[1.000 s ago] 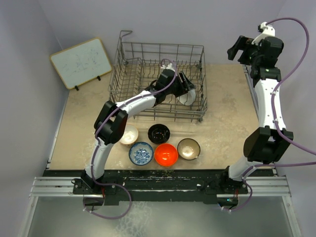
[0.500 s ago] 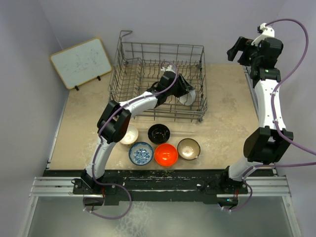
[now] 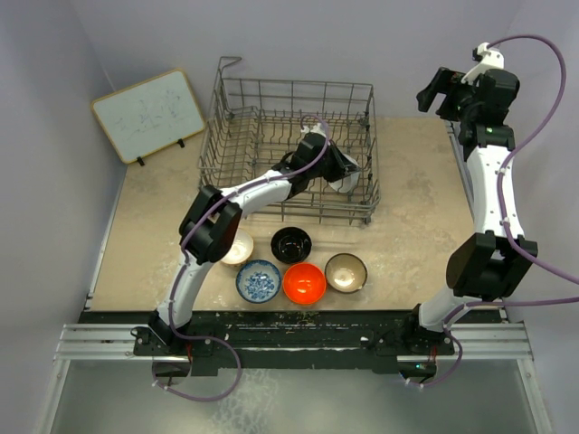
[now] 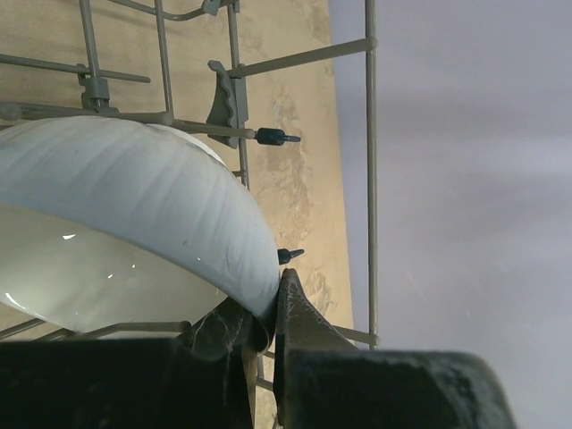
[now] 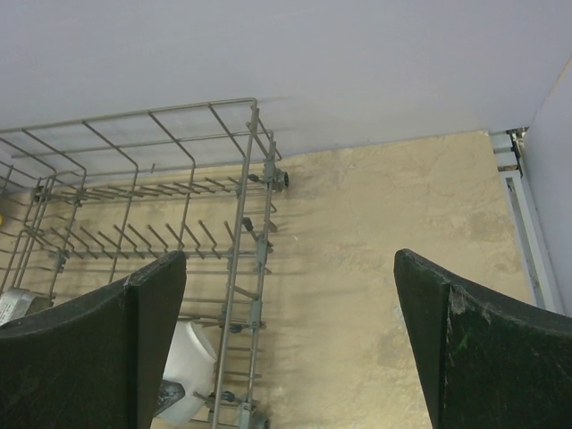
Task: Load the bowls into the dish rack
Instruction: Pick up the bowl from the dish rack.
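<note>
The white bowl [image 4: 134,197] stands tilted on edge among the tines at the right end of the dish rack [image 3: 226,136]. My left gripper [image 4: 273,308] is shut on its rim, one finger inside and one outside. From above, the left gripper [image 3: 346,172] covers most of that bowl [image 3: 345,184]. The cream [image 3: 238,246], black [image 3: 291,244], blue-and-white [image 3: 258,281], orange-red [image 3: 304,283] and brown-rimmed [image 3: 346,272] bowls sit on the table in front of the rack. My right gripper [image 5: 286,340] hangs open and empty high at the back right [image 3: 439,90].
A white board [image 3: 149,115] leans at the back left beside the rack. The rack's right wall [image 5: 250,179] stands between the white bowl [image 5: 189,366] and the bare tan tabletop to its right. The table's metal edge rail [image 5: 527,223] runs along the far right.
The left gripper's jaws have closed onto the white bowl's rim, and the wrist has shifted slightly right and toward the front inside the rack. The right arm has not moved.
</note>
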Controlling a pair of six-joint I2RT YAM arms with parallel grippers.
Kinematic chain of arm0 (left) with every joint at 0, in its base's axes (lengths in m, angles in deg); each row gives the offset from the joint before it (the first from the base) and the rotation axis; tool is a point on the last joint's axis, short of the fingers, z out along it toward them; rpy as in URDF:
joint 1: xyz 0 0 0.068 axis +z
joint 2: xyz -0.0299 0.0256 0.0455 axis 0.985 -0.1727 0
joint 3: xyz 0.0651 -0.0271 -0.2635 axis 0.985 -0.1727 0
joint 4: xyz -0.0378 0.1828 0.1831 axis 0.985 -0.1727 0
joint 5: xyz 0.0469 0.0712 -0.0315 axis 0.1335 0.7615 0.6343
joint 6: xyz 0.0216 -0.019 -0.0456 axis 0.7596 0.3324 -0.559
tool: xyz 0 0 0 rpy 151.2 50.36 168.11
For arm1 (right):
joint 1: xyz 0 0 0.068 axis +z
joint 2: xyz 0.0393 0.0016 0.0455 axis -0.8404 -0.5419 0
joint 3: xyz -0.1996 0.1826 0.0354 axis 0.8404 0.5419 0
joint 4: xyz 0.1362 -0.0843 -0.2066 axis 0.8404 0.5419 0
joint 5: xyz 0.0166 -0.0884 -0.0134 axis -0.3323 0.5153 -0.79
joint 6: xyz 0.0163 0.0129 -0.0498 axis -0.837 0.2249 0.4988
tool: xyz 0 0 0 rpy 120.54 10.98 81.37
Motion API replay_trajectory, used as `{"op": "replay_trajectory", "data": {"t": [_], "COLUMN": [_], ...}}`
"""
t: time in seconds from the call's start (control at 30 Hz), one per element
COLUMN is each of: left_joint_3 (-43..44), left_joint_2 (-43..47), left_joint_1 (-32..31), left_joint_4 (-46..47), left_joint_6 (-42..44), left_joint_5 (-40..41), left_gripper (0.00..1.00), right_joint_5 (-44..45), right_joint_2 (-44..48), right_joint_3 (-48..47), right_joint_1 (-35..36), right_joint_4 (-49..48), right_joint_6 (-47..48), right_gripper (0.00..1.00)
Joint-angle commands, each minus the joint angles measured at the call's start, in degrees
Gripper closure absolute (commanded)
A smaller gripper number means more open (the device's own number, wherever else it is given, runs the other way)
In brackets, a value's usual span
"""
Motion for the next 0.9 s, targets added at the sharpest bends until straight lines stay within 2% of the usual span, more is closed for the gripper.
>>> {"op": "replay_trajectory", "data": {"t": [0.0,0.27,0.4,0.57,0.73,0.87], "left_joint_3": [-0.45,0.96,0.15,-0.69,1.40,3.24], "left_joint_2": [5.96,9.66,10.35,10.42,8.58,8.64], "left_joint_1": [0.82,1.08,1.78,2.47,3.56,4.03], "left_joint_4": [10.05,12.55,17.96,27.66,37.66,40.89], "left_joint_6": [3.55,6.19,5.89,4.40,-0.99,-2.32], "left_joint_5": [-0.75,-5.48,-9.49,-17.56,-27.63,-34.04], "left_gripper": [1.00,1.00,1.00,1.00,1.00,1.00], "right_joint_5": [-0.57,-0.30,-0.05,0.34,0.58,0.75], "right_joint_2": [3.12,2.95,2.73,2.67,2.67,2.72], "right_joint_3": [-0.65,-0.77,-0.90,-1.12,-1.09,-1.08], "right_joint_1": [-0.39,-0.57,-0.59,-0.64,-0.73,-0.73], "right_joint_4": [-2.37,-2.28,-2.29,-2.04,-2.02,-2.02], "right_joint_6": [-0.04,0.10,0.26,0.59,0.73,0.76], "right_gripper": [0.00,0.00,0.00,0.00,0.00,0.00]}}
